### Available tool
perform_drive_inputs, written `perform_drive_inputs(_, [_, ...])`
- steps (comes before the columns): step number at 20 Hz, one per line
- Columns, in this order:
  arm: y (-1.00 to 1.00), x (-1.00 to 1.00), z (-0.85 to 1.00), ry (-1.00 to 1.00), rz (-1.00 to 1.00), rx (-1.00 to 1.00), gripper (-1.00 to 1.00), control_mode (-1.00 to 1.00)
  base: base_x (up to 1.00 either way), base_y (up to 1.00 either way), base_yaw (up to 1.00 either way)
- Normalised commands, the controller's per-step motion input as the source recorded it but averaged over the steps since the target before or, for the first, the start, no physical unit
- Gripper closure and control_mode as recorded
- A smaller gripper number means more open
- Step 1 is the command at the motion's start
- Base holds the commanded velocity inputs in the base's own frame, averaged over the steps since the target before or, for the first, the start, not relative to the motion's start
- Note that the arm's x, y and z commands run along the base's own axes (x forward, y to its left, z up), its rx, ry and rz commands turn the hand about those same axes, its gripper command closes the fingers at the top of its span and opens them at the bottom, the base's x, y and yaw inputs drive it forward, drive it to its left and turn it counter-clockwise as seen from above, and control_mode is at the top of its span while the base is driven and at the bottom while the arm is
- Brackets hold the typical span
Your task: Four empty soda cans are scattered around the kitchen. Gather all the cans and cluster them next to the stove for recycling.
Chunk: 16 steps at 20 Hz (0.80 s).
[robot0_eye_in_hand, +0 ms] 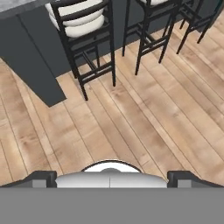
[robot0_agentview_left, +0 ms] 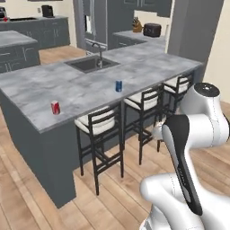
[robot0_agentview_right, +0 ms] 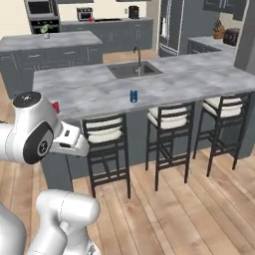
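The glossy white, rounded arm (robot0_agentview_left: 197, 130) carries a long black inlay at its 9 o'clock side and a dark round joint cap (robot0_agentview_right: 41, 143).

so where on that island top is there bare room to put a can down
Bare grey top runs between the red can and the blue can, and again from the blue can toward the far end above the last stool. The strip behind the cans is open up to the sink, which takes the middle rear with its faucet.

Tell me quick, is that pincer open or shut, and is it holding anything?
Pincer: open, holding nothing; it points down at the wooden floor.
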Motion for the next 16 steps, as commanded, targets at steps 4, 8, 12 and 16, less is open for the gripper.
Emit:
perform_drive_inputs(4, [0.0, 0.0, 0.0, 0.0, 0.0, 0.0, -1.0, 1.0, 0.02, -0.21, 0.45])
perform_drive_inputs(8, [0.0, 0.0, 0.0, 0.0, 0.0, 0.0, -1.0, 1.0, 0.45, -0.21, 0.23])
perform_drive_inputs(12, [0.0, 0.0, 0.0, 0.0, 0.0, 0.0, -1.0, 1.0, 0.55, -0.33, 0.27])
perform_drive_inputs(16, [0.0, 0.0, 0.0, 0.0, 0.0, 0.0, -1.0, 1.0, 0.43, -0.46, 0.3])
